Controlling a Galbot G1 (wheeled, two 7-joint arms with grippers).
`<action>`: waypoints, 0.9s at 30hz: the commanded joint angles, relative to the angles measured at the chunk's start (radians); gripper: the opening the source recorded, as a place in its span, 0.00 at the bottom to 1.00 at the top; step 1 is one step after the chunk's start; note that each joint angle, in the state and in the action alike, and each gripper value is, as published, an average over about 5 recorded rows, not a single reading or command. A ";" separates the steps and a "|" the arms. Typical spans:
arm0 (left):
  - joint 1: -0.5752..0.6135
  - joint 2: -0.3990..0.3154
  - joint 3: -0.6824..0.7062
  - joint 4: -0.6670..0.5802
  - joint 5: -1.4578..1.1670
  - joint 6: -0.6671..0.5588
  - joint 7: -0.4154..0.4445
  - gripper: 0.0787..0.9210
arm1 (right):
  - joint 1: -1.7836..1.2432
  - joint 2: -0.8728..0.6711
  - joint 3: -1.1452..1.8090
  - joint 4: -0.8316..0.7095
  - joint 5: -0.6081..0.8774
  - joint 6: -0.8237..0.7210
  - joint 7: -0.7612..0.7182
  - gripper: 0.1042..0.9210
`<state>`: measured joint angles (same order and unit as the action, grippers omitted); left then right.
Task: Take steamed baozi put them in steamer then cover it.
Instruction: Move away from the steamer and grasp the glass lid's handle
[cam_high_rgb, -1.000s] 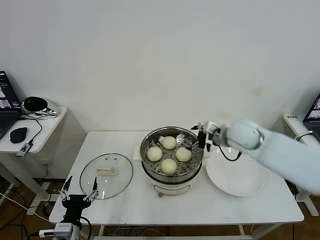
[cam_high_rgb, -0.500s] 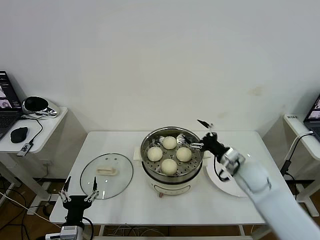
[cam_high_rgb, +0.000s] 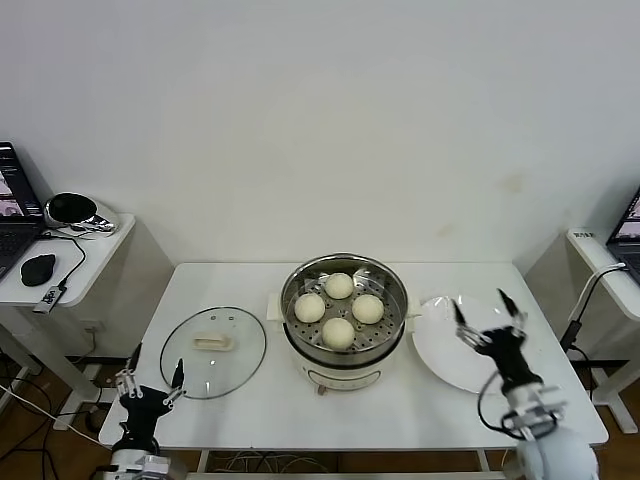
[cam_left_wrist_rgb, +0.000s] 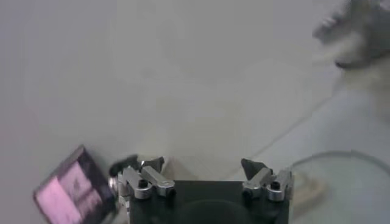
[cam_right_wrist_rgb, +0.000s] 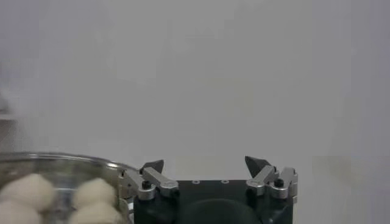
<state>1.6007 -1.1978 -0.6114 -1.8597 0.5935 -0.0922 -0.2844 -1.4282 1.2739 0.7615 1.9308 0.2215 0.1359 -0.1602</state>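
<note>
Several cream-white baozi (cam_high_rgb: 339, 332) lie on the perforated tray inside the shiny steel steamer (cam_high_rgb: 390, 327) at the table's middle; some show in the right wrist view (cam_right_wrist_rgb: 91, 193). The clear glass cover (cam_high_rgb: 212, 350) with its white handle lies flat on the table, left of the steamer; its edge shows in the left wrist view (cam_left_wrist_rgb: 341, 159). My right gripper (cam_high_rgb: 490, 322) is open and empty, high over the white plate (cam_high_rgb: 450, 355) to the right of the steamer. My left gripper (cam_high_rgb: 150, 385) is open and empty at the table's front left edge, just short of the cover.
A side table (cam_high_rgb: 60, 262) with a mouse and a laptop stands at the far left. Another laptop (cam_high_rgb: 627, 232) stands at the far right. The steamer sits on a white cooker base (cam_high_rgb: 345, 378).
My right arm has drawn back from the steamer's right rim, to the right, over the plate. My left gripper has shifted slightly at the table's front left edge.
</note>
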 joint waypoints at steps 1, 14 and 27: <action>-0.154 0.143 0.052 0.255 0.562 -0.086 0.015 0.88 | -0.211 0.162 0.261 0.083 0.027 0.038 0.093 0.88; -0.390 0.157 0.138 0.434 0.661 -0.116 0.026 0.88 | -0.224 0.186 0.294 0.088 0.040 0.040 0.103 0.88; -0.527 0.133 0.207 0.607 0.672 -0.133 0.024 0.88 | -0.223 0.185 0.305 0.079 0.044 0.039 0.099 0.88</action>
<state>1.2113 -1.0692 -0.4519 -1.4115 1.2111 -0.2124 -0.2595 -1.6317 1.4444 1.0420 2.0043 0.2615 0.1700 -0.0673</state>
